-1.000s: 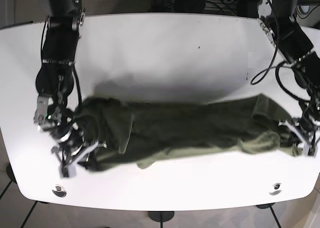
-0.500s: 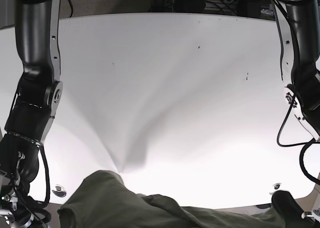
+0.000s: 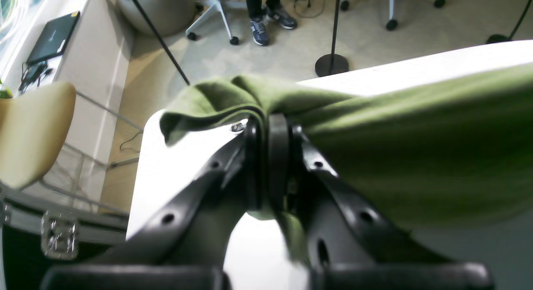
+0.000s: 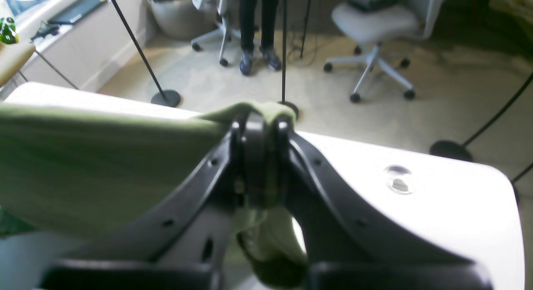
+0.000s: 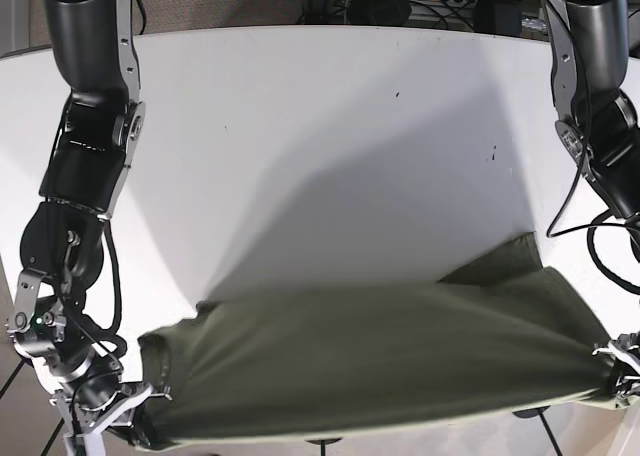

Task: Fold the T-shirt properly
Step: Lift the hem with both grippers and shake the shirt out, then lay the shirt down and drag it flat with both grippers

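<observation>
Since half a second ago the green T-shirt [image 5: 370, 361] has swung up from the bottom edge of the base view and now hangs as a broad sheet across the near side of the worktop [image 5: 320, 136], where a second back it lay bunched in a long roll; my left claw [image 3: 266, 156] is clamped on one bunched corner, the cloth pinched between its pads; my right claw [image 4: 258, 156] is likewise closed on the opposite corner, fabric draped over its tips; I judge I hold it taut between the two arms so the wrinkles drop out before I lay it flat for folding; the worktop is plain white and glossy with rounded corners; beyond it the wrist views show beige floor, wheeled office chairs [image 4: 374, 27], black stand poles [image 3: 333, 31] and a person's legs [image 4: 254, 27].
</observation>
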